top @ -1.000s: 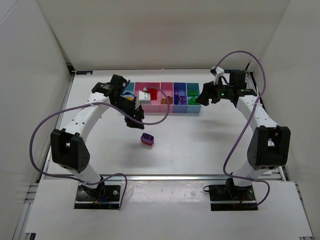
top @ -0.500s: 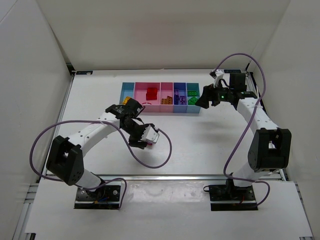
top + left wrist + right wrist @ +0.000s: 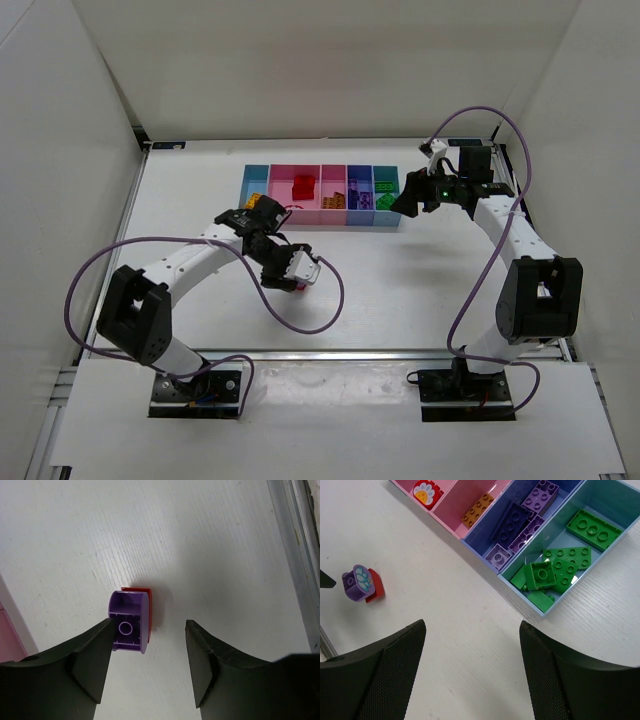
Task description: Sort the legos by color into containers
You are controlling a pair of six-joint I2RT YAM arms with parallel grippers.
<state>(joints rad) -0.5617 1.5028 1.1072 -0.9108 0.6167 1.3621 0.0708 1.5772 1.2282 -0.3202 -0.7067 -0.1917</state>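
Note:
A purple brick (image 3: pixel 129 622) stuck to a red brick (image 3: pixel 136 589) lies on its side on the white table. My left gripper (image 3: pixel 149 630) is open above it, and the purple brick lies below the left finger (image 3: pixel 95 650). In the top view the left gripper (image 3: pixel 298 272) hides most of the pair. The pair also shows in the right wrist view (image 3: pixel 360 582). The tray (image 3: pixel 330 222) holds yellow (image 3: pixel 257 202), red (image 3: pixel 303 186), orange (image 3: pixel 477 510), purple (image 3: pixel 517 525) and green bricks (image 3: pixel 560 570). My right gripper (image 3: pixel 402 203) is open and empty beside the tray's right end.
The left arm's purple cable (image 3: pixel 300 325) loops over the table in front of the brick pair. An aluminium rail (image 3: pixel 295 540) runs along the table's near edge. White walls enclose the table on three sides.
My left arm has swung from over the tray's left end down and toward the near side, to the purple and red pair. The right arm has stayed still.

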